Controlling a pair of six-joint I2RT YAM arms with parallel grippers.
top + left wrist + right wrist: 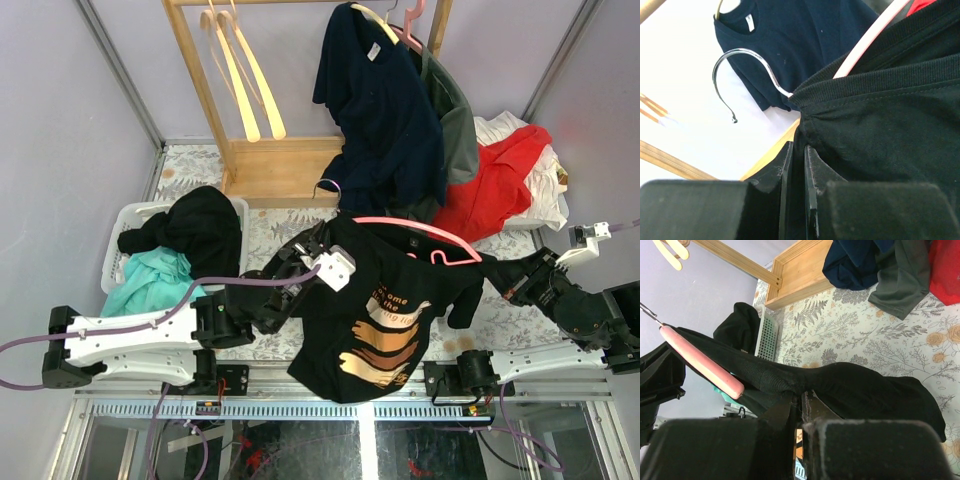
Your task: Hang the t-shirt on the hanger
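Left tool [322, 240] is clenched on a fold of the t-shirt [380, 320] just beside the collar; in the left wrist view its two fingers [812, 172] stand almost together with black cloth pinched between them. Right tool [495, 280] is clenched too, grasping the t-shirt at the right shoulder, by the sleeve, and the right wrist view shows cloth bunched over its fingertips [810, 402].

Between the two tools the t-shirt is held stretched across the near part of the surface [270, 225], print upward, its hem hanging over the near edge between the arm bases. The hanger [410, 228] lies at the shirt's far edge: its hook [328, 185] pokes out at the collar, and one pink arm runs bare from the collar toward the right shoulder, a piece of the wavy bar showing just beside it. How much of the hanger sits inside the shirt cannot be told.

Beyond the hook, a navy shirt [375, 110] hangs from the wooden rack [260, 165]. A red garment [495, 185] lies to its right. A basket [125, 225] of clothes stands at the left.
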